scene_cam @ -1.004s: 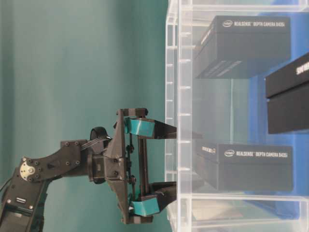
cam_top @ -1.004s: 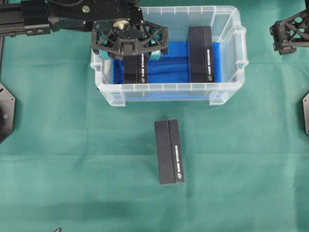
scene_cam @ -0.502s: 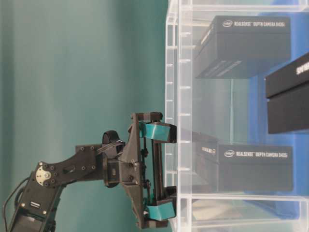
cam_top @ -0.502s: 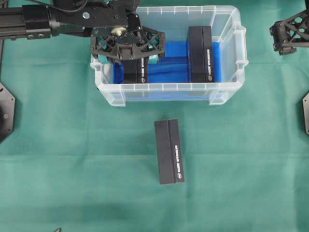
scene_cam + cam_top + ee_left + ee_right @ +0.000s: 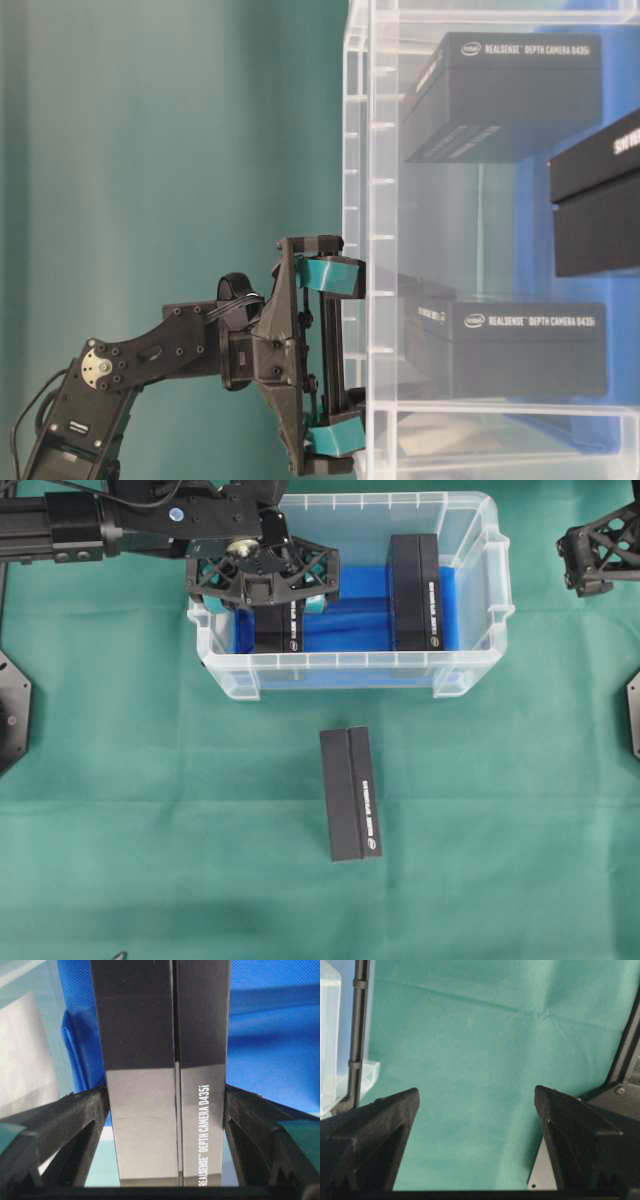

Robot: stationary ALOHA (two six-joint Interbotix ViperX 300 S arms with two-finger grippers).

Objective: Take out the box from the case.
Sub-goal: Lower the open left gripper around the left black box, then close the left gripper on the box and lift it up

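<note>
one box (image 5: pixel 351 794) already lies out on the green cloth (image 5: pixel 150 810), near the front of the case (image 5: pixel 350 663) but apart from it. so part of the job looks done; two boxes are left inside, on the blue lining.

inside the case: left box (image 5: pixel 281 625) under the l gripper (image 5: pixel 263 593), right box (image 5: pixel 415 590) well apart from it, untouched.

l gripper is down in the case's left part, pointing down, jaws wide and straddling the left box. wrist view shows the box (image 5: pixel 165 1075) between the two fingers (image 5: pixel 70 1120), each just beside a long face w/ a thin gap or bare contact, can't tell which. no squeeze yet, nothing lifted. i'd say next is close, then lift out.

r gripper (image 5: pixel 600 550) hangs far right, outside the case, over bare cloth; jaws spread wide, holding nothing.
</note>
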